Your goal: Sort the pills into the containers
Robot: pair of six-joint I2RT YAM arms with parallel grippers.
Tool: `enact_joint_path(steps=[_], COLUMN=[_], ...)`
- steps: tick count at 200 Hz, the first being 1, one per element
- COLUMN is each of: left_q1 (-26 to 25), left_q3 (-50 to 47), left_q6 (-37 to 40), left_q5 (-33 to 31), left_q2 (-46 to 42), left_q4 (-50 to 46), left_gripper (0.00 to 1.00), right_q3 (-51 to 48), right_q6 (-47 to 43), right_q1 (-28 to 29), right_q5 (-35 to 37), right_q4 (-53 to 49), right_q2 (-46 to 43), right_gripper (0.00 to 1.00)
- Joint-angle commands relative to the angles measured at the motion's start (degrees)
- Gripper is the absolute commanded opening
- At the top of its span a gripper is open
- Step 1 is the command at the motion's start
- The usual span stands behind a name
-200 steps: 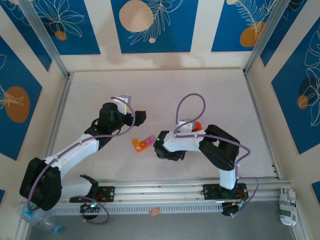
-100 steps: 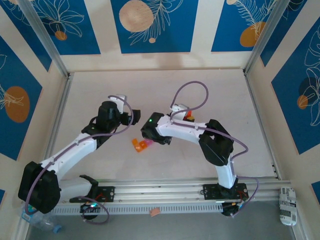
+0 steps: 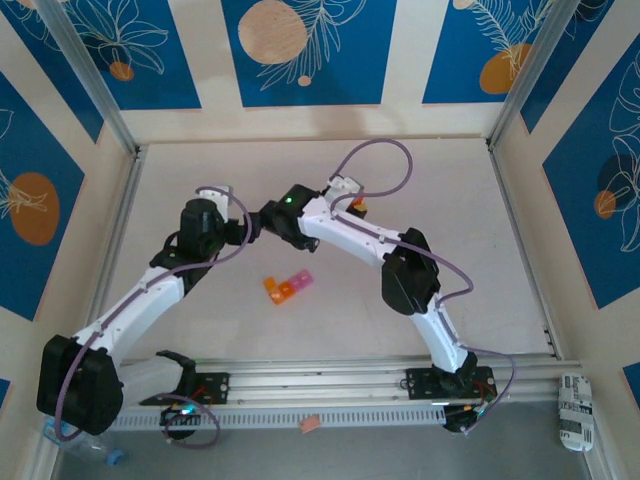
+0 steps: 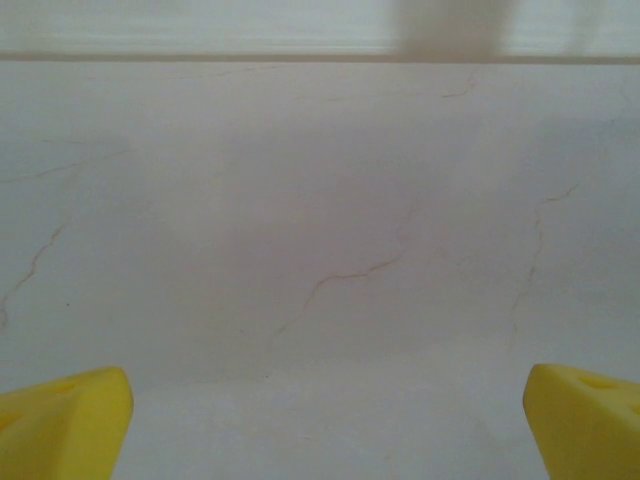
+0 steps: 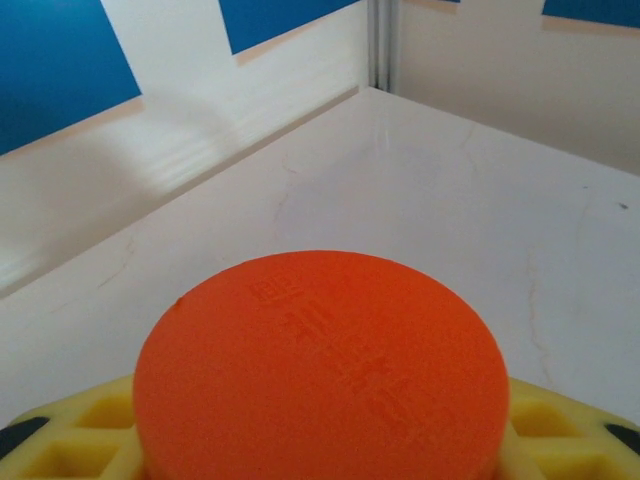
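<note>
Containers (image 3: 288,287), a short strip of joined cubes with some orange and the rest pink, lie on the white table (image 3: 450,210) a little left of the frame's centre in the top view. Nothing touches them, and both grippers are above them in the frame and well apart from them.

In the top view, the left arm reaches from the lower left corner up toward the middle. The left gripper (image 3: 243,231) sits just beside a dark joint of the right arm (image 3: 272,218); whether they touch cannot be told. In the left wrist view the left gripper (image 4: 325,420) stands wide. Its yellow fingertips (image 4: 65,425) sit in the two lower corners of the frame with bare table between them and the foot of a wall across the top.

In the top view, the right arm rises from the lower right, bends at a dark elbow and stretches to the upper middle. There the right gripper (image 3: 352,200) holds an orange bottle (image 3: 357,208) off the table. In the right wrist view the right gripper (image 5: 320,455) is closed on the orange bottle (image 5: 320,360), whose round embossed top faces the camera low in the frame. The yellow fingers (image 5: 70,435) press against it at either side. A corner of the enclosure lies at the top of that frame.
</note>
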Motion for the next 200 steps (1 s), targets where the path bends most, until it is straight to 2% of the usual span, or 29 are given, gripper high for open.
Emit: enact_joint_path(steps=[1, 7, 14, 20, 25, 31, 40, 51, 84, 110, 149, 200], left_q1=[1.5, 1.7, 1.9, 2.2, 2.3, 2.5, 2.8, 3.0, 3.2, 3.2, 3.2, 3.1], left_q3=[0.9, 0.8, 0.8, 0.7, 0.7, 0.4, 0.0, -0.4, -2.5, -3.1, -3.6, -3.8], left_q6=[-0.5, -0.6, -0.7, -0.7, -0.6, -0.6, -0.8, -0.8, -1.2, -2.4, -3.0, -3.4], left_q5=[0.0, 0.1, 0.2, 0.1, 0.2, 0.5, 0.9, 1.3, 3.2, 6.6, 9.6, 10.8], left_q2=[-1.6, -1.8, -1.9, -2.1, -2.3, -2.6, -2.8, -2.9, -3.0, -2.2, -1.8, -1.4], left_q4=[-0.2, -0.2, -0.2, -0.3, -0.3, -0.2, 0.4, 0.9, 4.6, 7.3, 10.0, 10.4], left_gripper=[1.0, 1.0, 1.0, 1.0, 1.0, 1.0, 1.0, 1.0, 1.0, 1.0, 1.0, 1.0], right_q3=[1.5, -5.2, -16.7, -25.5, -29.6, -29.3, -22.9, -18.6, -30.6, -39.1, -56.1, -73.7], right_q6=[-24.9, -40.9, -54.8, -60.5, -62.0, -60.4, -58.1, -60.7, -69.9, -77.2, -88.4, -93.5], right_q1=[-2.4, -3.8, -5.6, -7.3, -8.7, -10.5, -11.9, -13.0, -15.5, -15.9, -13.8, -10.1], right_q5=[-5.5, -11.2, -19.0, -25.7, -29.9, -33.3, -34.4, -36.4, -48.8, -52.2, -46.8, -40.1], right_q4=[11.5, 28.1, 51.5, 66.9, 73.8, 73.6, 65.6, 62.7, 83.4, 93.8, 109.4, 127.1], right_q2=[-1.5, -5.2, -11.1, -15.3, -17.0, -16.7, -13.7, -11.7, -17.2, -19.6, -25.3, -29.8], right_gripper=[0.0, 0.0, 0.0, 0.0, 0.0, 0.0, 0.0, 0.0, 0.0, 0.0, 0.0, 0.0])
